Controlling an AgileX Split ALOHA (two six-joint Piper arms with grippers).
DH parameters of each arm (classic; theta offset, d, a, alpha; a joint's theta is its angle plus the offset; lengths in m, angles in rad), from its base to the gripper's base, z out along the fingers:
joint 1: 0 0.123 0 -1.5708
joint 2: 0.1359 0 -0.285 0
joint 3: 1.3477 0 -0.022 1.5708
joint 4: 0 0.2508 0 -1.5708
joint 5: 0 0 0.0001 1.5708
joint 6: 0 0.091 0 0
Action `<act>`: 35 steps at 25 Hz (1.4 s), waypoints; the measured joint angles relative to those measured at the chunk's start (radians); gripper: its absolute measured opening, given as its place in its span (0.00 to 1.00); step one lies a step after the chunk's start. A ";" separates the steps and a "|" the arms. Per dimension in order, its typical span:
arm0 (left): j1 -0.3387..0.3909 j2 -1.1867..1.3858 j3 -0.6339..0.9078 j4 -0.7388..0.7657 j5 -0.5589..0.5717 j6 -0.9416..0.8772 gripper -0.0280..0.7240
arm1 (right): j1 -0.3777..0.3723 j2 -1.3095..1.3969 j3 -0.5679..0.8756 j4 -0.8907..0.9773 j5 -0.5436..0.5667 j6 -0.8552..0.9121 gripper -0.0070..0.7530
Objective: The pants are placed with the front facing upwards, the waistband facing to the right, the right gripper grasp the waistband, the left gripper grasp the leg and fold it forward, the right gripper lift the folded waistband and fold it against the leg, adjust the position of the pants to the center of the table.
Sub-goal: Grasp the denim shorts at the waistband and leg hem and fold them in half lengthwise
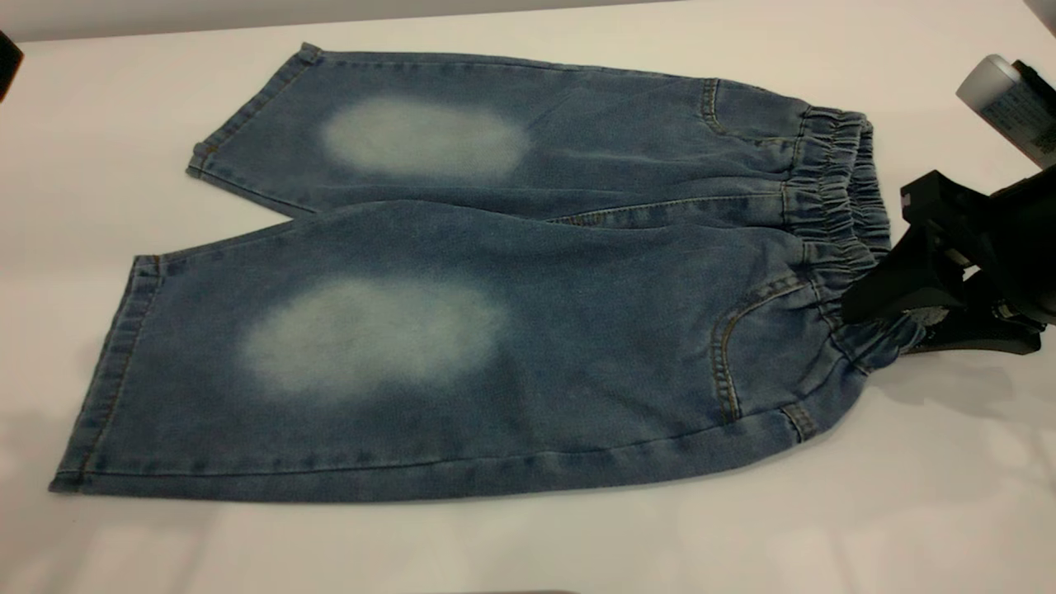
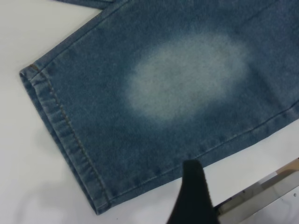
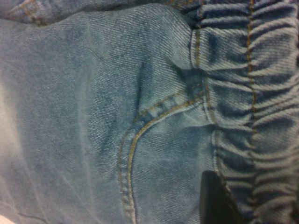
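White and bare around the cloth, the desk (image 1: 907,511) fills the exterior view, and on it we see the pants (image 1: 462,330) spread flat with the front up, both legs pointing to the left and the waistband (image 1: 837,206) at the right. Each leg carries a pale faded oval (image 1: 371,334) at the knee, and the near leg overlaps the far one a little along the crotch seam. At the right edge the right gripper (image 1: 879,318) sits low at the near part of the waistband, one black finger lying over the ruched band and another just under it, so we read it as clamped on the waistband, which bunches there. Its silver-grey cylinder (image 1: 1011,103) shows above, near the corner. Of the left arm we make out only a dark sliver at the far left edge.

From the left wrist view we look down on the near leg's hemmed cuff (image 2: 60,140) and faded patch, with one dark finger (image 2: 194,196) hovering beside the leg's side seam over the desk; we cannot tell how the left gripper stands.

From the right wrist view we see the curved pocket seam (image 3: 140,135) in tan stitching, the gathered waistband beside it, and a black fingertip (image 3: 215,198) lying on the band.
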 joint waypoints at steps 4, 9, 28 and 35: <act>0.000 0.000 0.000 0.000 0.000 0.001 0.68 | 0.000 0.000 0.000 -0.002 -0.017 0.005 0.37; 0.000 0.001 0.003 0.016 -0.001 0.006 0.68 | 0.000 0.000 0.000 -0.006 -0.025 0.006 0.26; 0.000 0.380 0.040 0.283 -0.065 -0.051 0.67 | 0.000 0.000 0.000 -0.003 -0.008 0.006 0.08; 0.000 0.546 0.040 0.315 -0.160 -0.052 0.67 | 0.000 0.000 0.000 0.009 0.013 0.003 0.08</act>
